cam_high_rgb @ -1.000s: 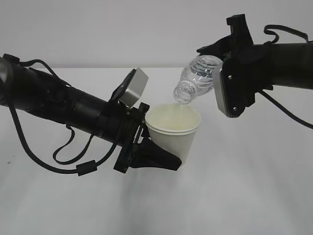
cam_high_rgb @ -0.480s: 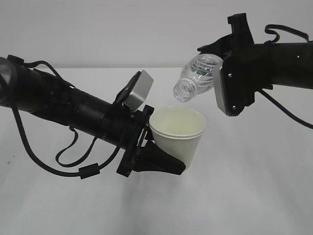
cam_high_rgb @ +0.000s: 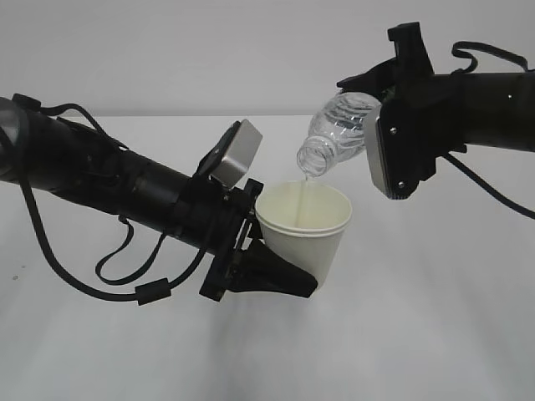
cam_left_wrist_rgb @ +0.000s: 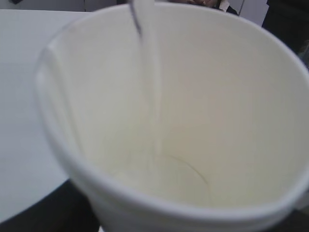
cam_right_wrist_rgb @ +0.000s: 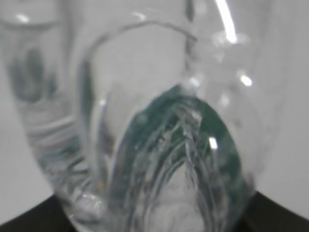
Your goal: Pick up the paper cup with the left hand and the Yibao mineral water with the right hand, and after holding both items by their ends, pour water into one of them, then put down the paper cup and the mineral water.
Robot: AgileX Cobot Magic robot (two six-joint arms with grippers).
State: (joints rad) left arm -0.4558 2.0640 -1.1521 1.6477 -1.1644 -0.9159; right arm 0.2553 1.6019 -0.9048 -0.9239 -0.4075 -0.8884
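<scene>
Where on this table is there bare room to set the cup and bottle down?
The table shows bare below the right hand and in front of the left hand. It is crowded only mid-air, where bottle pours into cup.

**Water runs from tilted bottle into held cup**

The left hand (cam_high_rgb: 267, 271) reaches in from nine o'clock and clamps the paper cup (cam_high_rgb: 303, 224) near its base, holding it upright above the white table (cam_high_rgb: 418, 334). A grey square block (cam_high_rgb: 234, 153) sits on that arm at about eleven o'clock from the cup. The right hand (cam_high_rgb: 393, 146) comes from three o'clock, gripping the Yibao mineral water (cam_high_rgb: 334, 132) tipped mouth-down toward seven o'clock. A thin stream falls from the mouth into the cup.
</scene>
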